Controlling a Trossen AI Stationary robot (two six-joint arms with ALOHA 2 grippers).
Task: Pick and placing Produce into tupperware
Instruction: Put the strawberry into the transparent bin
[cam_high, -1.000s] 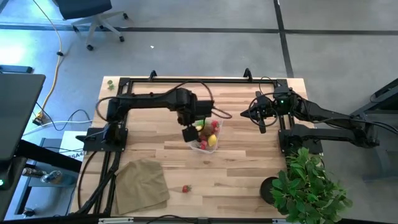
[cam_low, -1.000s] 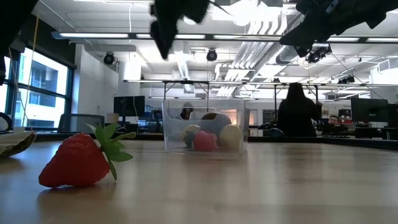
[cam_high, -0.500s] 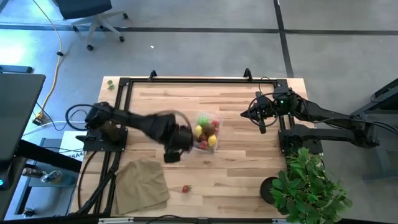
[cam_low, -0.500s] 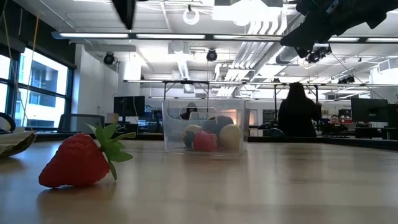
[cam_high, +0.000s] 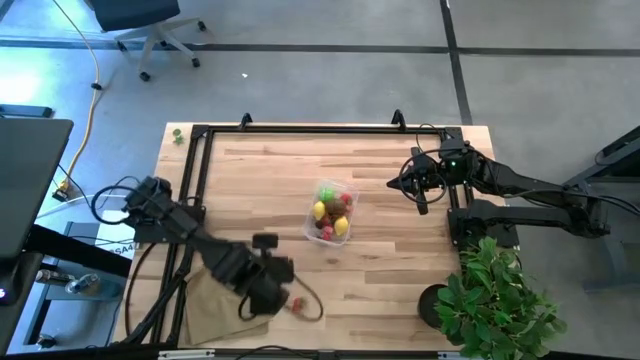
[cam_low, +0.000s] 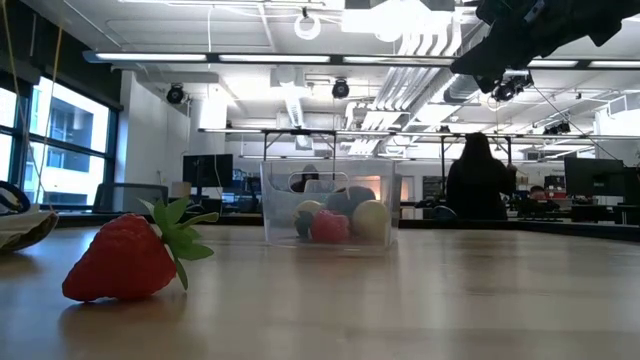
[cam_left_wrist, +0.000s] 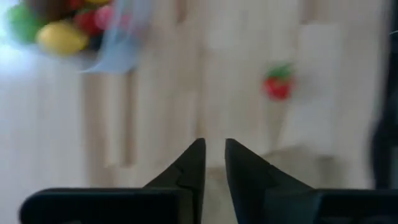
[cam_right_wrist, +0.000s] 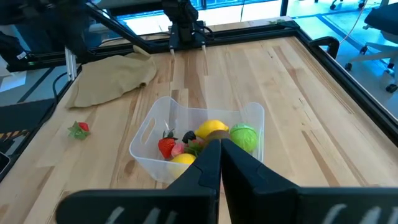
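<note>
The left gripper (cam_high: 268, 296) hangs over the near edge of the table, above the edge of the tan cloth (cam_high: 225, 295), with the loose strawberry (cam_high: 298, 303) just beside it and a little ahead. Its fingers are nearly together, a thin gap between the tips, and nothing sits between them. The tupperware (cam_high: 331, 210) stands well apart from this gripper, toward the table's middle, already holding a yellow lemon (cam_high: 340, 227), a green ball (cam_high: 327, 194) and some red pieces.

The right gripper (cam_high: 418, 190) waits off to the tub's far side, raised, fingers drawn shut and empty.

The strawberry looks like one of two pieces still outside the tub (the low view shows it lying on its side, leaves pointing toward the container). The risk, as I judge it: with the fingers this narrow, a descent would push the berry away or roll it rather than straddle it, so they need to spread first. Coming down too close to the cloth could also snag a fold and drag it along.
</note>
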